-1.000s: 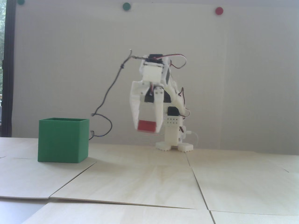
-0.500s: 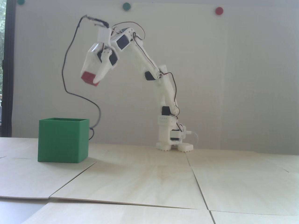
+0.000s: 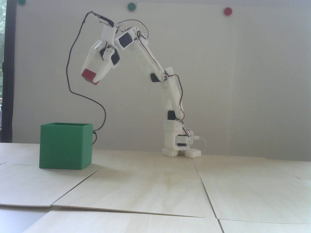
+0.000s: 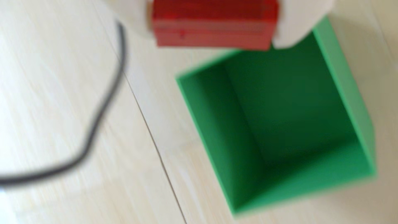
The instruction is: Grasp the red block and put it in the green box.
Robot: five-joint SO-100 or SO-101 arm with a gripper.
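My white gripper (image 3: 90,78) hangs high in the air, shut on the red block (image 3: 88,75). It sits up and to the right of the green box (image 3: 65,145), which stands on the table at the left in the fixed view. In the wrist view the red block (image 4: 212,25) is clamped between two white fingers (image 4: 301,25) at the top edge, and my gripper (image 4: 213,41) is beside the box's near corner. The green box (image 4: 346,86) lies open below, its inside empty.
A black cable (image 3: 73,89) loops from the wrist down behind the box, and the same cable (image 4: 103,107) crosses the wooden table panels (image 3: 150,189). The arm's base (image 3: 179,150) stands at the back middle. Round coloured dots (image 3: 131,6) are on the wall.
The arm swung from low by its base up and left with the red block held. In the last half second it moved slightly further left and up.
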